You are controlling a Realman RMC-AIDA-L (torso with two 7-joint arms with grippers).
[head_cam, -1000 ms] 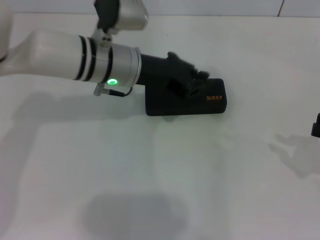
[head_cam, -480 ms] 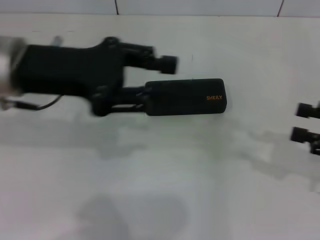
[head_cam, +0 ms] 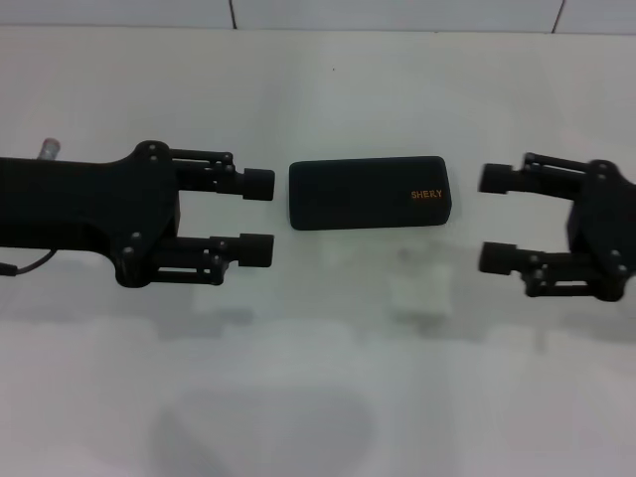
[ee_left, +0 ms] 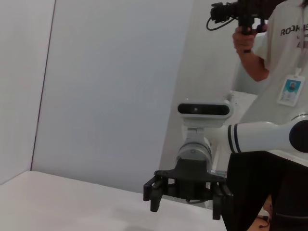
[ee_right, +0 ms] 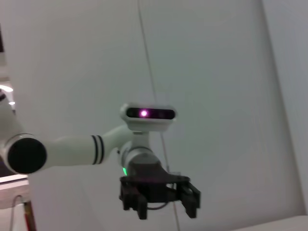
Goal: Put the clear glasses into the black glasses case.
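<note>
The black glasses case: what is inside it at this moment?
That cannot be seen. The black glasses case lies shut on the white table, so its lid hides the inside. No clear glasses show anywhere. The left pincer and right pincer hang open either side, apart from it.

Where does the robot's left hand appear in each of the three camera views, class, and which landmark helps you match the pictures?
Head view: the left hand reaches in from the picture's left side, fingers apart, just short of the closed black glasses case.
Left wrist view: not in it; the hand seen there is the right hand.
Right wrist view: low in the middle, facing the camera.
Shared landmark: the two hands facing each other.
</note>
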